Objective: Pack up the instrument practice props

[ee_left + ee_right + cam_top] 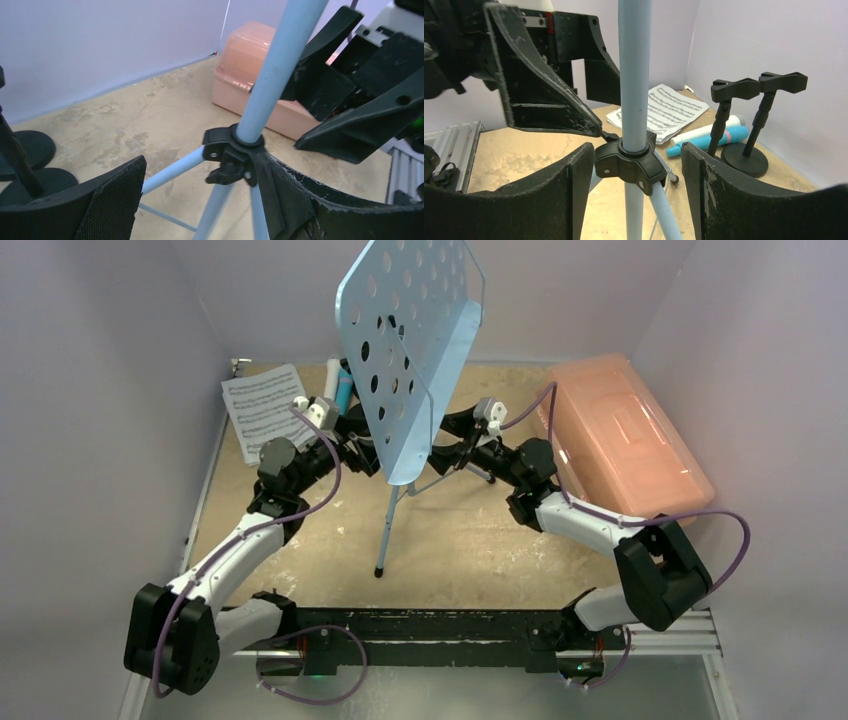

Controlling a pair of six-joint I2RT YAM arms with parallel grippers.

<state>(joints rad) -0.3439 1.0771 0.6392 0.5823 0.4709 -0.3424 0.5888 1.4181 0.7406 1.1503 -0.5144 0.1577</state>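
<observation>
Counter (455,540), far left: sheet-music pages (262,410), lying flat. White and blue microphones (340,388) lie just beside them, and two mic holders (745,160) stand upright nearby.
Centre: music rack (410,340), standing on tripod legs. Left tool (200,165) and right tool (636,150) have fingers apart, each straddling the black leg collar (626,167).
Right: pink box (625,435), lid on.

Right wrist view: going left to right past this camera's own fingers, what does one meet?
The left gripper → light-blue stand pole → sheet-music pages → two black mic holders.
</observation>
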